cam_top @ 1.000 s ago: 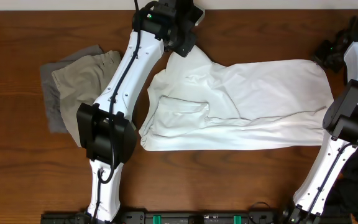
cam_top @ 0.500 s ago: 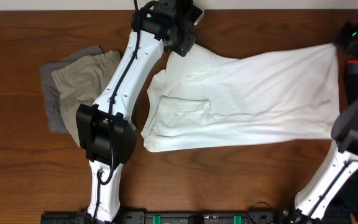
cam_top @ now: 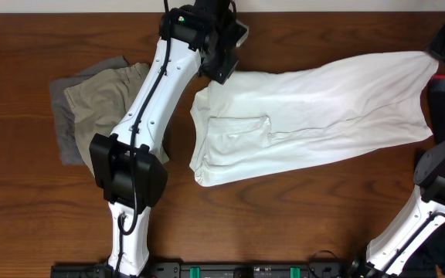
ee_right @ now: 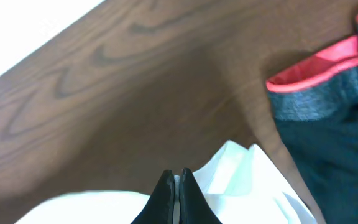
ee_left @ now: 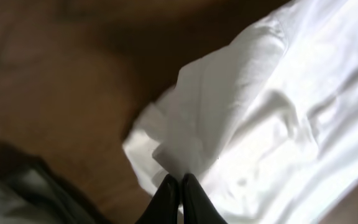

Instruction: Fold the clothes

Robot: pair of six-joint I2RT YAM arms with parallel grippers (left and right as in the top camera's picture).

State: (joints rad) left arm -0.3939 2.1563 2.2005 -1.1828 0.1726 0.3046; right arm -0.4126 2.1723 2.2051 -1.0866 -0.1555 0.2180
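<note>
Spreading step: the left gripper (ee_left: 179,179) and right gripper (ee_right: 179,175), both pinched shut on the white T-shirt (cam_top: 323,108), hold it stretched along the desk's (cam_top: 22,216) far edge. Likely next: lay it flat, then fold. Shorts (cam_top: 103,100) lie toward the left edge.

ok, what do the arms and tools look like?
Left arm and right arm: white links, black joint housings, a green light near each wrist. A black cable runs along the left one. Left tool and right tool: slim black tapered fingers.
</note>
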